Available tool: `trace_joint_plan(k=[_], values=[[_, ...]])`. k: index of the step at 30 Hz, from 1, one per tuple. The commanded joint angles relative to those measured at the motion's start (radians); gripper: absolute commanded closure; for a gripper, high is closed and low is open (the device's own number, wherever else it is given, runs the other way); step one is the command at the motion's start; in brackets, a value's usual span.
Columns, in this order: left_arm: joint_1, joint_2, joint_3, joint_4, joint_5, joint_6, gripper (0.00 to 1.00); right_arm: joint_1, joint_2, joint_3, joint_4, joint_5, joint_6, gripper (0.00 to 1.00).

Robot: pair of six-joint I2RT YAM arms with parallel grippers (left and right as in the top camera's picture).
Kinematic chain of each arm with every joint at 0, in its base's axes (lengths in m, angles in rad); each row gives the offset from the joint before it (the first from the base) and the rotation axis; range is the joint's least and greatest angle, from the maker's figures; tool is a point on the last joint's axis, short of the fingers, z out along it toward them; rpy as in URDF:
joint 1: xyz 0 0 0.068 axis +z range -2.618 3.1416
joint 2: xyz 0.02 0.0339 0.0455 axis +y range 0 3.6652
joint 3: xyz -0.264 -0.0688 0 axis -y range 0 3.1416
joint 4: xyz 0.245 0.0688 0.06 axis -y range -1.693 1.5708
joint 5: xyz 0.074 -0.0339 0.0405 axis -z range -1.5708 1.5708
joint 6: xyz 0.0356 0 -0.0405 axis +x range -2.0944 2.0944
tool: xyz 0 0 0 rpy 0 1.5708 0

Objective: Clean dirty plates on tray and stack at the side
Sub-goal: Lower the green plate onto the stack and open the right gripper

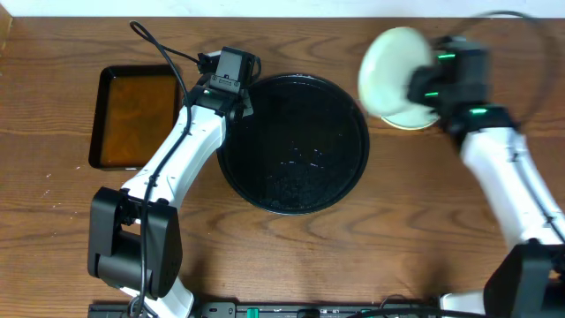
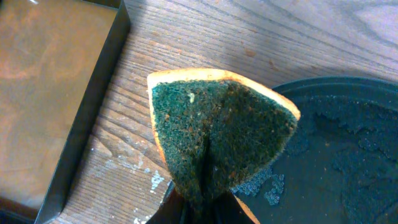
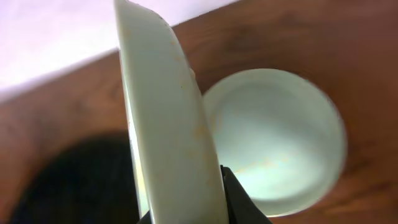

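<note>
While the left gripper [image 1: 228, 88] has its jaws clamped tight on the lower end of a green-faced sponge [image 2: 224, 130], the sponge is fanned out ahead of them, over the rim of the tray [image 1: 291, 190] and the wood beside it; droplets are seen on the tray; an empty brown-bottomed pan [image 1: 97, 119] lies left of the jaws. The right gripper [image 1: 424, 87] is nearly closed on the rim of a pale mint plate [image 3: 165, 118], held on edge between the jaws; beyond them a second plate [image 3: 280, 137] lies flat on the wood, outside the tray.

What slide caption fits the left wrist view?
Left gripper holding a green-faced yellow sponge over the edge of the round glossy black tray.
</note>
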Motion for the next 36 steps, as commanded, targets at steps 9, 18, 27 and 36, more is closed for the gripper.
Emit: trace_joint_plan(k=[9,18,27,36], values=[[0.0,0.01,-0.007,0.017,-0.024,-0.043,0.9,-0.304,0.139,0.023,-0.021,-0.372,0.124,0.99],[0.0,0.01,-0.007,0.009,-0.024,-0.045,0.9,-0.278,0.259,0.023,0.072,-0.378,0.09,0.56],[0.0,0.01,-0.007,0.009,-0.024,-0.046,0.9,-0.239,0.254,0.037,-0.019,-0.275,-0.006,0.34],[0.0,0.01,-0.007,0.018,-0.024,-0.046,0.9,-0.101,0.242,0.161,-0.247,-0.192,-0.188,0.36]])
